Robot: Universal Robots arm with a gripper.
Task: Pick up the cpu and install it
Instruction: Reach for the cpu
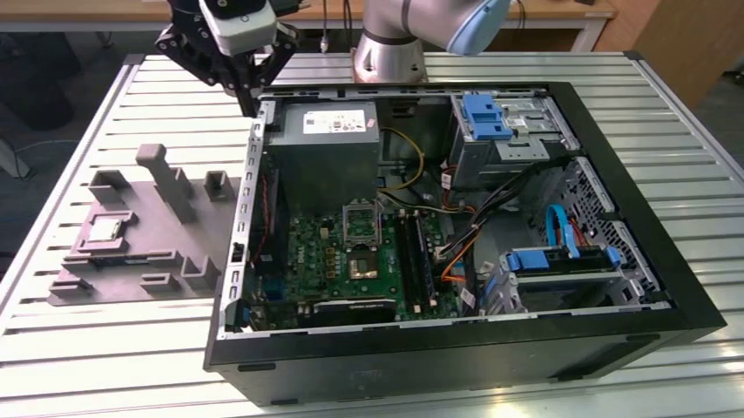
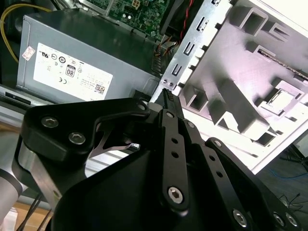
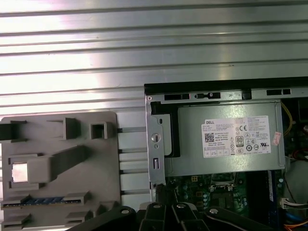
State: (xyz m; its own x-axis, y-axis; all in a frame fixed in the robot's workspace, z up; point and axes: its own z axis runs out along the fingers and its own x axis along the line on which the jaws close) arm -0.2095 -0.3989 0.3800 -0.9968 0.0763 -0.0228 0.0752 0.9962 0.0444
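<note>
The cpu [image 1: 107, 229], a small pale silvery square, lies in a recess of the grey moulded tray [image 1: 152, 261] at the exterior view's left. In the first wrist view the cpu [image 3: 19, 172] shines in the tray [image 3: 96, 192]. My gripper [image 1: 247, 104] hangs above the table by the case's back left corner, well apart from the cpu, fingers shut and holding nothing. In the second wrist view its black fingertips [image 2: 167, 96] meet in front of the case's metal edge. The dark socket [image 1: 362, 264] sits on the green motherboard inside the case.
The open black computer case [image 1: 605, 287] takes up the table's middle and right. Inside are a grey power supply [image 1: 330, 144] with a white label, drive cages with blue tabs [image 1: 483, 115] and loose cables. The tray carries tall posts [image 1: 169, 178]. Slatted metal table [image 1: 93, 348] all around.
</note>
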